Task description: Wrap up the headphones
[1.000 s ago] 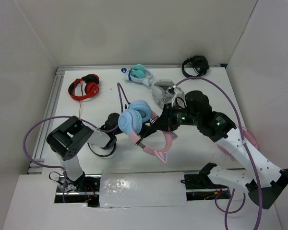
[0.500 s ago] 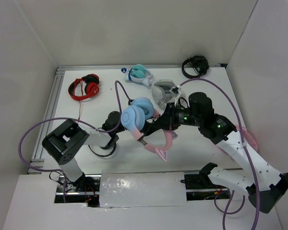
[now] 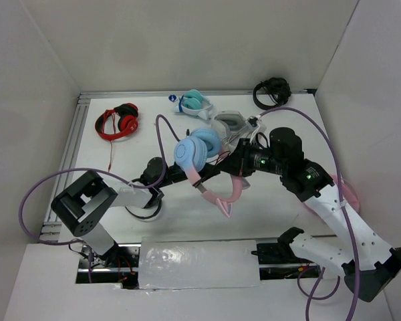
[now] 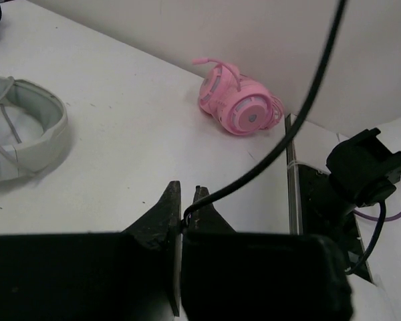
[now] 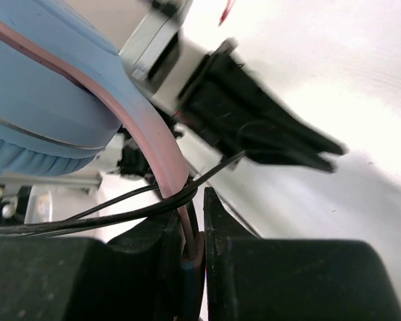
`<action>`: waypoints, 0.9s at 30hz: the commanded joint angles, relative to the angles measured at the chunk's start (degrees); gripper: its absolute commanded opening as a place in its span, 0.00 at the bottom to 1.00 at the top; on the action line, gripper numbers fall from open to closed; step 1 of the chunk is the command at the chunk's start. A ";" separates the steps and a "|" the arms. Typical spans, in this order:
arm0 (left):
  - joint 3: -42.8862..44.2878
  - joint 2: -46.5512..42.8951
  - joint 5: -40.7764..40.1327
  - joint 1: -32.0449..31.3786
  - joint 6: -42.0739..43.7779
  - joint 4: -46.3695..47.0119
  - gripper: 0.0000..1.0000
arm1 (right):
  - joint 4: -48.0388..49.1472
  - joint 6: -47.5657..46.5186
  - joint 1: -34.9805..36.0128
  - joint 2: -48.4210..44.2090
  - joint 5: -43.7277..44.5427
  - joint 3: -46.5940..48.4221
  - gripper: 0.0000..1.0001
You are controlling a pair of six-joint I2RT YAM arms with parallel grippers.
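White walls close in the white table [image 3: 267, 214] on its left, far and right sides, and a metal rail [image 3: 65, 160] runs along the left edge. Around the far edge lie red headphones [image 3: 117, 122], teal-and-white headphones [image 3: 194, 103], grey-white headphones [image 3: 227, 127] and black headphones [image 3: 272, 91]. All-pink headphones [image 4: 240, 107] sit near the right edge, by the wall.

The headphones [image 3: 196, 151] hang above the middle of the table, blue cups together and the pink headband [image 5: 147, 134] curving down toward the near edge. The right gripper [image 5: 196, 200] is closed on that headband. The left gripper [image 4: 186, 188] is pinched tight on the thin black cable [image 4: 281, 144], which rises up and to the right from its tips.

Bare table lies between the red headphones and the left arm, and in front of the headband toward the near edge.

A small blue tag [image 3: 172, 98] sits beside the teal pair; its print is too small to read.
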 commanded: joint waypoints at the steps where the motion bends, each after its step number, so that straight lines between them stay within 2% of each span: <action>1: -2.77 -2.74 -0.97 -1.46 -0.46 22.32 0.00 | 2.59 1.51 -1.90 -1.90 2.91 -0.24 0.00; 4: -4.88 -4.41 0.68 -1.55 -3.79 19.87 0.00 | 1.09 2.04 -3.83 -2.60 7.66 -1.99 0.00; 5: -5.14 -5.03 1.39 -1.55 -5.11 14.73 0.00 | -0.04 2.48 -4.53 -3.04 8.80 -3.04 0.00; 7: -4.53 -6.69 3.58 -2.07 -8.02 8.03 0.00 | -2.58 3.27 -5.68 -3.31 16.69 -3.49 0.00; 8: -3.57 -7.22 4.46 -2.51 -8.55 1.12 0.00 | -5.47 3.71 -6.12 -3.75 20.37 -3.93 0.00; 11: -0.32 -8.72 1.31 -5.67 -8.30 -13.56 0.00 | -8.48 5.73 -7.17 -4.98 32.08 -6.47 0.00; 15: 3.55 -8.02 1.12 -6.38 -9.51 -24.23 0.00 | -11.21 8.71 -8.23 -4.54 41.05 -9.29 0.00; 18: 6.53 -5.22 5.08 -6.73 -11.71 -26.89 0.00 | -12.70 11.26 -8.41 -3.23 46.33 -11.57 0.00; 21: 11.10 2.58 7.28 -7.78 -13.29 -30.57 0.00 | -14.37 14.85 -8.32 -1.47 52.39 -13.60 0.00; 23: 13.48 5.85 8.42 -7.79 -14.78 -29.89 0.00 | -16.12 16.71 -8.93 0.11 56.68 -15.00 0.00; 27: 18.57 13.93 10.27 -7.87 -14.62 -30.84 0.00 | -16.66 20.05 -11.13 2.40 59.43 -19.12 0.00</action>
